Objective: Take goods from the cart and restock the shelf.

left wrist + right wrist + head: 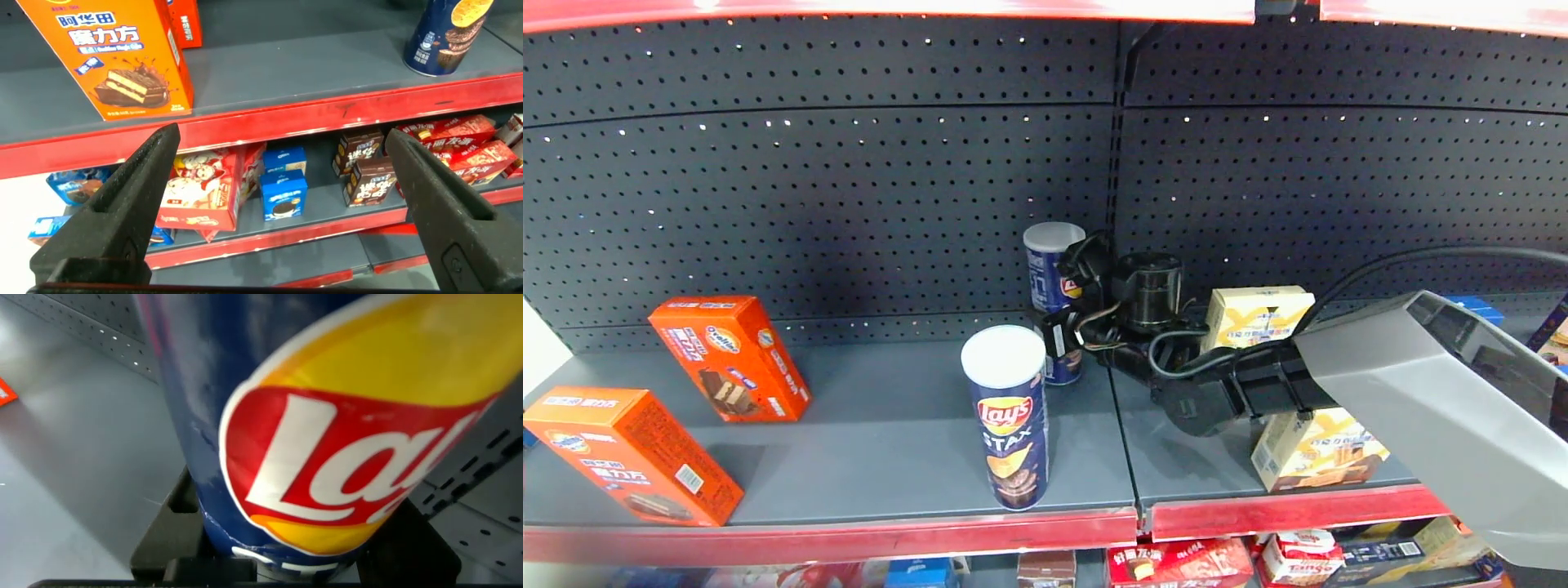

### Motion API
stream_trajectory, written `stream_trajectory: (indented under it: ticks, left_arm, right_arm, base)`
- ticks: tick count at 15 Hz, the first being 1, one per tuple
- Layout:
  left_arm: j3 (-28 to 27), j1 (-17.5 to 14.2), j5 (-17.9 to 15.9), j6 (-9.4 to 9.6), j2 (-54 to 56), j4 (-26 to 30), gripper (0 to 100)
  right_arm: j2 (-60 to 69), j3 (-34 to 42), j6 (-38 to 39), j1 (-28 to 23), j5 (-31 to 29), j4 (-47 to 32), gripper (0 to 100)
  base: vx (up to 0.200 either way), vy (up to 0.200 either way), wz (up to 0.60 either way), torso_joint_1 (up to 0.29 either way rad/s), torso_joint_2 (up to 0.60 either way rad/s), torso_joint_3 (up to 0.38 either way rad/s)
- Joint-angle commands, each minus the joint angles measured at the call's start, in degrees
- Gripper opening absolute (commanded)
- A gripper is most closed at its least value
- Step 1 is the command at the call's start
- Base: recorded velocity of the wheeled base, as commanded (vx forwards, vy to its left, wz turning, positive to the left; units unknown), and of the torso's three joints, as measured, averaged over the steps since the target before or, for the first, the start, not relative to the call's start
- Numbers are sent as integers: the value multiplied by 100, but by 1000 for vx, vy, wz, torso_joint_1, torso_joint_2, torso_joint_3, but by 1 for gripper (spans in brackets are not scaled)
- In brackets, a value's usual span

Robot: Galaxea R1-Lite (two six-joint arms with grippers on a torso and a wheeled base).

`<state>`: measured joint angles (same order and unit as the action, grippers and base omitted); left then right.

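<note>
A dark blue chips can (1045,265) with a white lid stands upright at the back of the grey shelf (882,433), close to the pegboard. My right gripper (1065,331) is shut on its lower half; in the right wrist view the can (327,441) sits between the dark fingers (167,535). A second, matching chips can (1009,416) stands near the shelf's front edge, free of any gripper. My left gripper (278,212) hangs open and holds nothing, in front of the red shelf edge (270,114), with that front can (445,33) off to one side.
Two orange cake boxes (731,355) (629,453) stand on the shelf's left part. Two pale yellow boxes (1254,314) (1315,453) stand on the right, beside my right arm. The lower shelf holds several snack packs (282,192). Open shelf floor lies between the orange boxes and the cans.
</note>
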<state>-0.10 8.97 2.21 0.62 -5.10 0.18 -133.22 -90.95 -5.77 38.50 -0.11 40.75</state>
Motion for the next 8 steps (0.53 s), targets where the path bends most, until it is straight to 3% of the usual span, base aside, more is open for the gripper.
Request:
stream_trajectory:
  ticks: [1, 8]
  left_arm:
    - [1, -1, -1, -1, -9, -1, 100]
    - [1, -1, 8, -1, -9, -1, 100]
  right_arm:
    - [-81, -19, -3, -9, -24, 29, 0]
    - [-292, -274, -3, -9, -112, 29, 0]
  base:
    - [0, 0, 0, 0, 0, 0]
    - [0, 0, 0, 0, 0, 0]
